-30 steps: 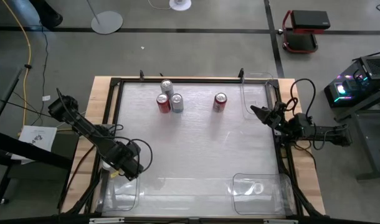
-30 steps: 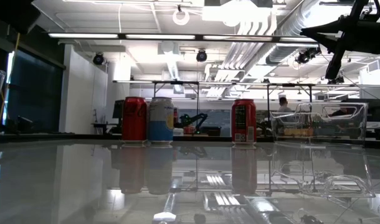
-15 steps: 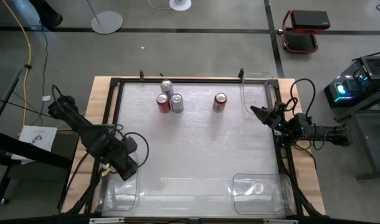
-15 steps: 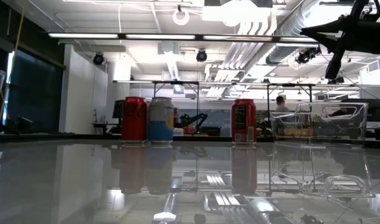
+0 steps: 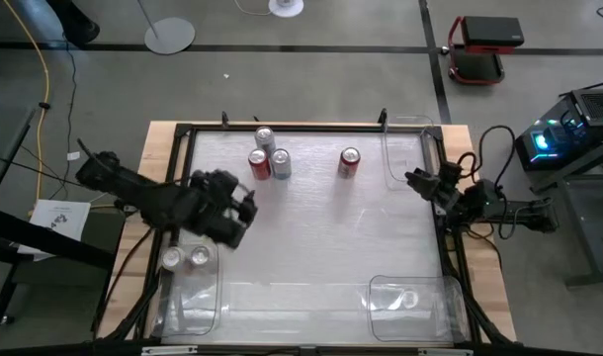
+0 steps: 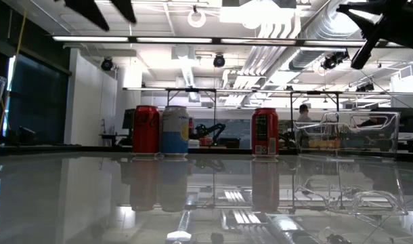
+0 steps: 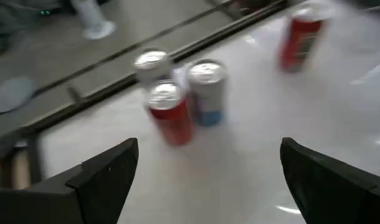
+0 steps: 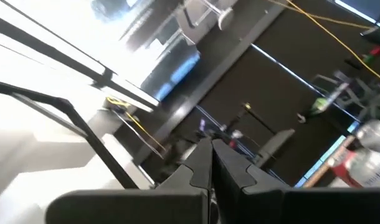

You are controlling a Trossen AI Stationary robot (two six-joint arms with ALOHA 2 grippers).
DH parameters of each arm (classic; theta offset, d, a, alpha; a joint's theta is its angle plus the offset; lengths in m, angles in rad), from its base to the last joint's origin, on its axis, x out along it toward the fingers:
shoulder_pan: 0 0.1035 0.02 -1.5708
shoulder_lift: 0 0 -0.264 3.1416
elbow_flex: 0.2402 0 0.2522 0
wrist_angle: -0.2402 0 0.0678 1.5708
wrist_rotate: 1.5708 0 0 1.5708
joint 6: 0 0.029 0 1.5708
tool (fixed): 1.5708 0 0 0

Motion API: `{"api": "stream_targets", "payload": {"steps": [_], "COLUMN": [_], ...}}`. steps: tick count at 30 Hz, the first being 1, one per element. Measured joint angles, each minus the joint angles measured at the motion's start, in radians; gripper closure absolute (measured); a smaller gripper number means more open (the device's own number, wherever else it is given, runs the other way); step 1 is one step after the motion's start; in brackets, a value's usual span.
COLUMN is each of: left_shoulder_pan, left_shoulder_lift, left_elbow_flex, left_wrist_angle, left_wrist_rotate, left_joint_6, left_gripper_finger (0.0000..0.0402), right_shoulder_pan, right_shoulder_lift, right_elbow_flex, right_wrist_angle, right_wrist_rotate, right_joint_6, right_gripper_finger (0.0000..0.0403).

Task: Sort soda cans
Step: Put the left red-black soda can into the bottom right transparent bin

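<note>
Hovering wide open near the table's point(image 5: 311, 247) left edge, the left gripper point(image 5: 244, 210) faced three soda cans point(image 5: 268, 156) clustered by the far edge, a fourth red can point(image 5: 349, 162) rightward; the right gripper point(image 5: 414, 180) waited shut at the right edge.

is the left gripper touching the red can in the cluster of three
Apart. The high view shows bare table between the open left gripper and the red can; the left wrist view shows that can well beyond the fingers.
</note>
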Motion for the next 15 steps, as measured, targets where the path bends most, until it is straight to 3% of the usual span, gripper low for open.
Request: {"api": "stream_targets", "payload": {"steps": [3,6,10,13,15], "left_shoulder_pan": [0.120,0.230,0.382,0.493,0.552], "left_shoulder_lift": [-0.006,-0.044,-0.097,-0.112,-0.123], "left_elbow_flex": [-0.059,-0.118,-0.216,-0.229,-0.229], "left_wrist_angle": [0.060,0.242,0.582,0.612,0.598], "left_wrist_rotate": [0.048,0.188,0.588,0.852,0.934], "left_joint_6": [0.089,0.331,0.739,0.887,0.972], "left_gripper_finger": [0.0035,0.0035,0.0035,0.0035,0.0035], "right_shoulder_pan": [0.000,0.000,0.000,0.000,0.000], "right_shoulder_lift": [0.000,0.006,0.039,0.086,0.126], "right_elbow_flex": [0.035,0.103,0.218,0.306,0.357], "right_wrist_angle": [-0.013,-0.071,-0.202,-0.289,-0.328], "right_wrist_rotate": [-0.005,-0.008,0.004,0.042,0.062], "right_joint_6": [-0.001,-0.045,-0.145,-0.193,-0.222], "right_gripper_finger": [0.0402,0.0402,0.0402,0.0402,0.0402]}}
